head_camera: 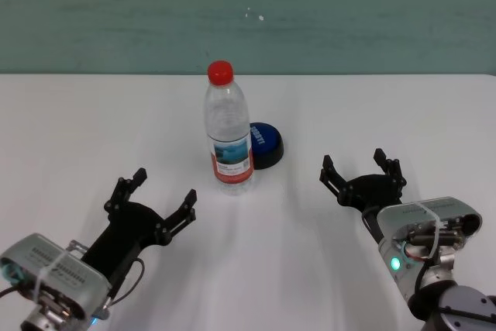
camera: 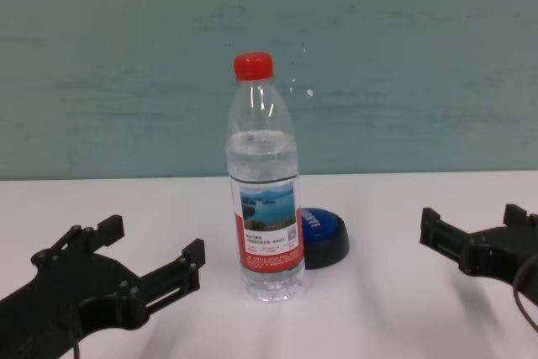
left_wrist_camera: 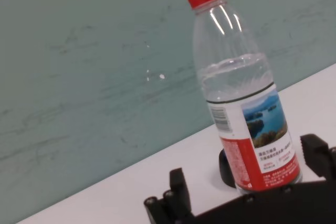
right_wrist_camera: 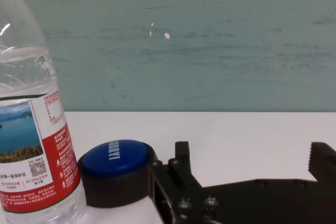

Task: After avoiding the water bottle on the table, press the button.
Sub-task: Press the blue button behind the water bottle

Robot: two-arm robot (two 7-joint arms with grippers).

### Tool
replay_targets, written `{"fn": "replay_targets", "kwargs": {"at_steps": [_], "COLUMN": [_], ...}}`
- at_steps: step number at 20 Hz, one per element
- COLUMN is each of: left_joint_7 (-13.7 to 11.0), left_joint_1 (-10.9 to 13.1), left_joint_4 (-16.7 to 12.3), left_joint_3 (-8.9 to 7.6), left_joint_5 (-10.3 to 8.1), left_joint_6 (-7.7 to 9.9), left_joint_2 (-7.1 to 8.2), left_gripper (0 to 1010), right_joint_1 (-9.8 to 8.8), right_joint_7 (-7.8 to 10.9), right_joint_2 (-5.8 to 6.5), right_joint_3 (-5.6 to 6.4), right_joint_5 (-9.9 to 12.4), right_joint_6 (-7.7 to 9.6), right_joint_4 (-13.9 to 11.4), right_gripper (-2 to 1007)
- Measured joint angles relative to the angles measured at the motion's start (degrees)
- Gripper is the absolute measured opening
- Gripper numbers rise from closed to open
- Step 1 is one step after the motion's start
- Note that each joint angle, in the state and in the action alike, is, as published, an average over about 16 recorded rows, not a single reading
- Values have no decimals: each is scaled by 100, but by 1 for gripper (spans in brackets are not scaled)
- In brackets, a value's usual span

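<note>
The white table (head_camera: 70,129) is seen spanning the whole foreground, bounded at the far side by a teal wall (head_camera: 248,13). The water bottle (head_camera: 228,131) is shown standing upright near the middle of the table, its red cap (head_camera: 220,72) screwed on and its lake-photo label (camera: 270,237) turned toward the robot. The left gripper (head_camera: 153,196) is held low over the table on the robot's left, nearer the robot than the bottle and apart from it, with both fingers spread wide and nothing between them. The right gripper (head_camera: 361,170) is held low on the robot's right, likewise parted and empty, well apart from bottle and button. The button (head_camera: 263,143) is found on the table just behind the bottle and toward the robot's right, partly hidden by it in the chest view; its blue dome with white lettering sits on a black base.
</note>
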Motion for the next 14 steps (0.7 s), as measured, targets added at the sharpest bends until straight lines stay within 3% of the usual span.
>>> {"fn": "replay_targets", "kwargs": {"at_steps": [8,14], "left_joint_7": [0,0], "left_joint_1": [0,0], "left_joint_4": [0,0], "left_joint_3": [0,0], "left_joint_5": [0,0], "left_joint_6": [0,0], "left_joint_2": [0,0], "left_gripper": [1000,1000], "right_joint_1": [-3,-36], "right_joint_7": [14,185], "right_joint_2": [1,34], "right_joint_3": [2,37], "right_joint_5": [3,44], "right_joint_6": [0,0], "right_joint_4": [-6,-101], "right_gripper": [1004,1004]}}
